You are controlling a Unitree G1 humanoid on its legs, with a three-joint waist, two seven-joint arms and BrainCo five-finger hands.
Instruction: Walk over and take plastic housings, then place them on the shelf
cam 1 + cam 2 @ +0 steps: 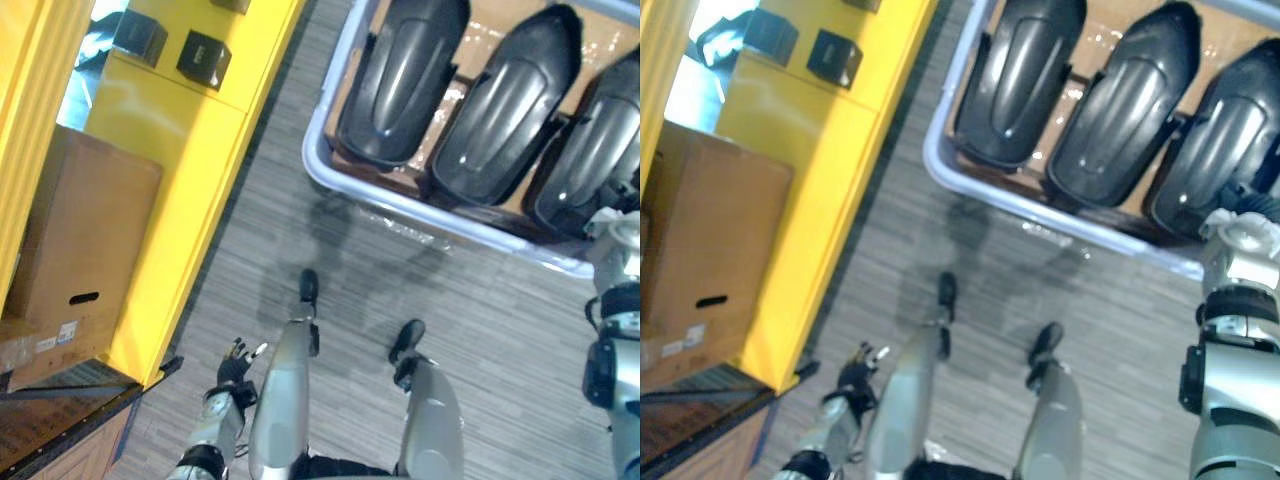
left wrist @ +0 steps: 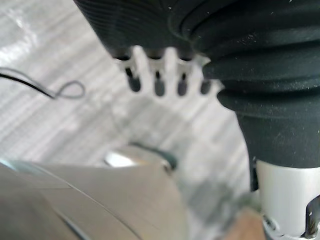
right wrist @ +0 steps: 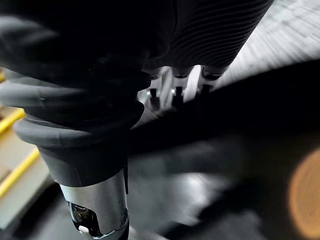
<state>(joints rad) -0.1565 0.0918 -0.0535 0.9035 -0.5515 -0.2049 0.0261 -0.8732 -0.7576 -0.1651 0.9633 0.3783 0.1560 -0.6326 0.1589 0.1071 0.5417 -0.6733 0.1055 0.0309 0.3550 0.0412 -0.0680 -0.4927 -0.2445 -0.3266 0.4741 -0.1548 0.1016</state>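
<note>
Grey plank floor (image 1: 480, 320). Three dark plastic housings (image 1: 500, 110) side by side on cardboard liner (image 1: 490, 20) in pale-rimmed tray (image 1: 318, 170). Right hand (image 3: 175, 87) by rightmost housing, grip cannot tell. Left hand (image 1: 235, 365) low, fingers relaxed apart. Yellow shelf (image 1: 190, 200), cardboard box (image 1: 90, 230) at left.

Glossy dark grey plastic housings (image 1: 403, 85), pale lavender-white bin rim (image 1: 327, 105), tan cardboard lining (image 1: 487, 18), grey streaked plank-pattern floor (image 1: 330, 250), bright yellow shelf frame (image 1: 190, 190), plain brown cardboard box (image 1: 90, 230), small black boxes (image 1: 203, 58).
</note>
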